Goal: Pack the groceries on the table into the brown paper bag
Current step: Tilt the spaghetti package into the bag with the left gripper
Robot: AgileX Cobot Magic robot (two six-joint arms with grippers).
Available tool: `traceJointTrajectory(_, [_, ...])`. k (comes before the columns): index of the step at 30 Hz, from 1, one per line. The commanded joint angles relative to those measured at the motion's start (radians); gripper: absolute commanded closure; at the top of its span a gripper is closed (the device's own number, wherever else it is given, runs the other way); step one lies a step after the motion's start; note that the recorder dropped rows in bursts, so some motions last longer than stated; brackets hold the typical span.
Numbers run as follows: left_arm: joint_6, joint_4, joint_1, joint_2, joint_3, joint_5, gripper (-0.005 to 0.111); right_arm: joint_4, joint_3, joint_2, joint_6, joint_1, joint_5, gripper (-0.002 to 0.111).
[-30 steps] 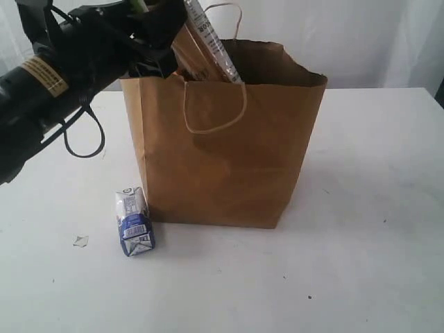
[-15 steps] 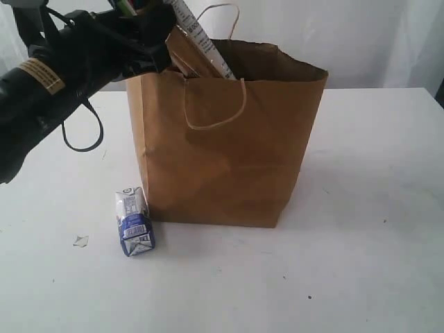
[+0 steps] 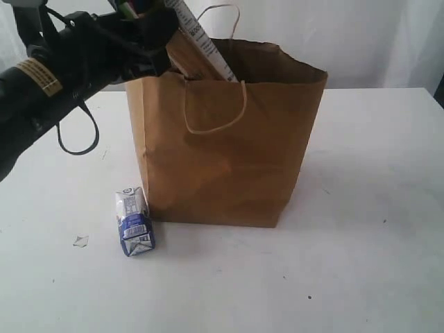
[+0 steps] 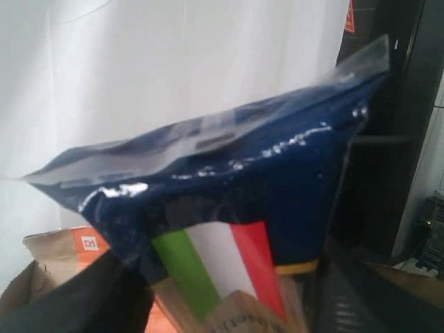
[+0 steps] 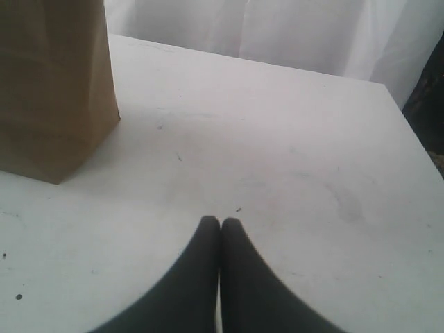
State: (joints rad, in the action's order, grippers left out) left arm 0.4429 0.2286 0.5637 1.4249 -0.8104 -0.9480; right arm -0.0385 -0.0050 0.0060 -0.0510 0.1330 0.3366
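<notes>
The tall brown paper bag (image 3: 222,159) stands open on the white table (image 3: 361,208). My left gripper (image 3: 154,38) is at the bag's left rim, part open around the blue spaghetti packet (image 3: 205,41), which slants down into the mouth. Close up, the blue spaghetti packet (image 4: 236,180) with its Italian flag sits in my left gripper (image 4: 222,302), and the brown pouch with orange label (image 4: 83,244) lies behind it in the bag. The small blue-white carton (image 3: 133,222) lies by the bag's front left corner. My right gripper (image 5: 220,223) hovers shut and empty over the table. The other groceries are hidden.
A small scrap (image 3: 80,241) lies left of the carton. The bag's corner (image 5: 55,83) is off to one side of the right gripper, with bare table (image 5: 291,152) beyond it. A white curtain backs the table.
The left arm has shifted the spaghetti packet slightly left at the bag's mouth, and the bag's rim has settled a little. Carton and right gripper are unmoved.
</notes>
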Motion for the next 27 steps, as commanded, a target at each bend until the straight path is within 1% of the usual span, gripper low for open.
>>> traceJointTrajectory(1, [0.002, 0.038, -0.003, -0.040, 0.012, 0.109, 0.048, -0.004, 0.005, -0.006, 0.003, -0.004, -0.002, 0.108])
traceJointTrajectory(3, [0.005, 0.046, -0.003, -0.053, 0.016, 0.141, 0.048, -0.004, 0.005, -0.006, 0.003, -0.004, -0.002, 0.108])
traceJointTrajectory(9, [0.007, 0.029, -0.003, -0.079, 0.087, 0.082, 0.048, -0.004, 0.005, -0.006, 0.003, -0.004, -0.002, 0.108])
traceJointTrajectory(15, [0.003, 0.005, -0.003, -0.079, 0.088, 0.078, 0.048, -0.004, 0.005, -0.006, 0.003, -0.004, -0.002, 0.108])
traceJointTrajectory(18, [0.001, -0.015, -0.003, -0.079, 0.088, 0.039, 0.048, -0.004, 0.005, -0.006, 0.003, -0.004, -0.002, 0.108])
traceJointTrajectory(20, [-0.043, -0.027, -0.003, -0.079, 0.057, 0.047, 0.048, -0.004, 0.005, -0.006, 0.003, -0.004, -0.002, 0.108])
traceJointTrajectory(23, [-0.050, -0.029, -0.003, -0.075, 0.011, 0.070, 0.048, -0.004, 0.005, -0.006, 0.003, -0.004, -0.002, 0.108])
traceJointTrajectory(24, [-0.037, -0.005, -0.003, -0.070, -0.018, 0.093, 0.048, -0.004, 0.005, -0.006, 0.003, -0.004, -0.002, 0.108])
traceJointTrajectory(27, [0.008, 0.049, -0.003, -0.048, -0.050, 0.112, 0.048, -0.004, 0.005, -0.006, 0.003, -0.004, -0.002, 0.108])
